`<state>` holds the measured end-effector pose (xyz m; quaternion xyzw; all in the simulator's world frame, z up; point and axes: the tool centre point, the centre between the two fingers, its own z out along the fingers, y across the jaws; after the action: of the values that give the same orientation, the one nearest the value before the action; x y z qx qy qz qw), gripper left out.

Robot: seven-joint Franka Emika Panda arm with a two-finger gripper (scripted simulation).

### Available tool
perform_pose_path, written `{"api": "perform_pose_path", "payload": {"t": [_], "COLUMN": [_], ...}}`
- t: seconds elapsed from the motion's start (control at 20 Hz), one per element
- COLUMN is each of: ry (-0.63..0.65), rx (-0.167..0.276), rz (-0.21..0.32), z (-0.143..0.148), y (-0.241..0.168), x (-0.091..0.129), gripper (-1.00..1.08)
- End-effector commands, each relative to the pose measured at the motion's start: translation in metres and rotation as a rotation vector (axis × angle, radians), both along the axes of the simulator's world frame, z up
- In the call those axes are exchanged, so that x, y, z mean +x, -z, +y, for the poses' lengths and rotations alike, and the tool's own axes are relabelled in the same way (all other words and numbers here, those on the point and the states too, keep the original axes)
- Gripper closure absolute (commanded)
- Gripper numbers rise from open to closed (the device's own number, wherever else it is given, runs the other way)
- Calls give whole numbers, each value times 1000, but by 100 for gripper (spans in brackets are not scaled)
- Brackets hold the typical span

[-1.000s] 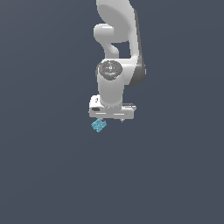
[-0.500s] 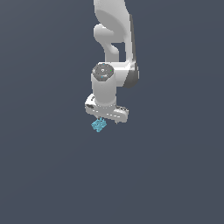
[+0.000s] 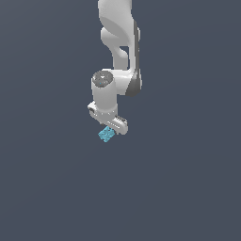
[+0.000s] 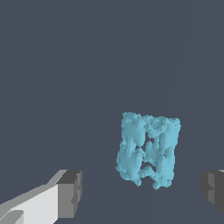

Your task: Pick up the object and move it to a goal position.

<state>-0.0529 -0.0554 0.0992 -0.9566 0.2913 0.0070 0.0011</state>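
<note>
The object (image 3: 106,134) is a small light-blue blocky piece with a rough, speckled surface, lying on the dark grey floor. My white gripper (image 3: 109,127) hangs right above it, pointing down. In the wrist view the object (image 4: 148,151) lies between the two dark fingertips (image 4: 71,192), nearer the other fingertip. The gripper (image 4: 142,190) is open, with wide gaps to the object on both sides, and holds nothing. No goal marker shows in either view.
Only the plain dark grey floor (image 3: 188,188) surrounds the object. The white arm (image 3: 120,42) rises above the gripper to the top of the exterior view.
The wrist has shifted towards the exterior view's left and the hand has turned about its axis, staying over the object. The object has not moved.
</note>
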Motion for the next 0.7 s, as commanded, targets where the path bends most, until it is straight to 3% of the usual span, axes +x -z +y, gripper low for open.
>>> {"api": "perform_pose_path", "payload": {"t": [0.0, 0.65], "ry": [52, 123], "rx": [-3, -7], "rz": [-5, -11], "z": [-5, -13], "y": [3, 11], "x": [-4, -10], "gripper": [-92, -92]}}
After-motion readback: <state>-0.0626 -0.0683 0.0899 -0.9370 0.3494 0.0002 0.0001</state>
